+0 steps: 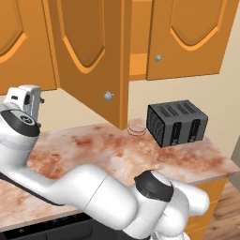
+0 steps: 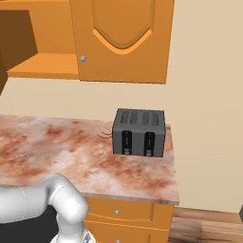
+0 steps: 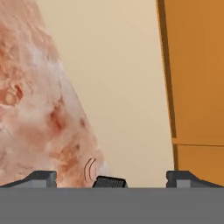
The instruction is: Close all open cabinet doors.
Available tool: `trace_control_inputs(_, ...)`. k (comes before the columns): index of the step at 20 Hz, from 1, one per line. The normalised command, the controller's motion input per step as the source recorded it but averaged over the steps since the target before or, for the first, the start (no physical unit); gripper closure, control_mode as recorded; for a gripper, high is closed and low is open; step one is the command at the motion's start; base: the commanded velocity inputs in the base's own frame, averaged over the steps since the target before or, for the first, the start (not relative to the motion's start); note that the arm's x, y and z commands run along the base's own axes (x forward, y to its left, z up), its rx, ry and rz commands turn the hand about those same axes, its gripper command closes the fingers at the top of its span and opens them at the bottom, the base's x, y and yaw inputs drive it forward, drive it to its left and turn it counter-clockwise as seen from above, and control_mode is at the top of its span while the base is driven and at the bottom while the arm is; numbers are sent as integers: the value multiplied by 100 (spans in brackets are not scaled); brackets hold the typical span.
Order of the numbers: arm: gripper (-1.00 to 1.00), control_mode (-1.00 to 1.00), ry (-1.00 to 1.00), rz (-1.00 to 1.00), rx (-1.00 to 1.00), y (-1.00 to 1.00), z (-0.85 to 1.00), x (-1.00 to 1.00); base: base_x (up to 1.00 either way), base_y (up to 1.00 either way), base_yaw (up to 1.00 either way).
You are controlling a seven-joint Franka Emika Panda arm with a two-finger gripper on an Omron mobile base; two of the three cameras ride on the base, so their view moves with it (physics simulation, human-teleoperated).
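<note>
One tall orange cabinet door (image 1: 91,51) stands open, swung out over the counter, its silver knob (image 1: 108,96) near the lower edge. To its right another cabinet door (image 1: 187,35) (image 2: 122,40) lies shut with its knob (image 1: 158,58) (image 2: 82,59) showing. Between them the cabinet's inside shelf (image 1: 137,61) (image 2: 42,64) is exposed. My gripper (image 1: 40,100) hangs left of the open door, above the counter, apart from it. In the hand view the gripper (image 3: 111,178) is open, nothing between its fingertips (image 3: 43,177), with orange cabinet wood (image 3: 197,87) along the right side.
A black toaster (image 1: 177,123) (image 2: 139,132) stands on the marbled counter (image 1: 93,145) (image 2: 57,142) near its right end, against the beige wall. Base-cabinet drawers (image 2: 123,213) sit under the counter, with wooden floor (image 2: 209,228) to the right. My white arm crosses the lower left base view.
</note>
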Motion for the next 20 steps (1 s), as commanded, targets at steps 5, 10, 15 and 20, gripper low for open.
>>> trace_control_inputs(5,-100,-100,-11,3,-10,-22,5,29,0,0,0)
trace_control_inputs(10,-100,-100,-19,7,-10,-46,20,-8,0,0,0)
trace_control_inputs(15,-100,-100,-10,6,-7,-48,14,-1,0,0,0)
trace_control_inputs(20,-100,-100,0,4,-1,-43,0,41,0,0,0)
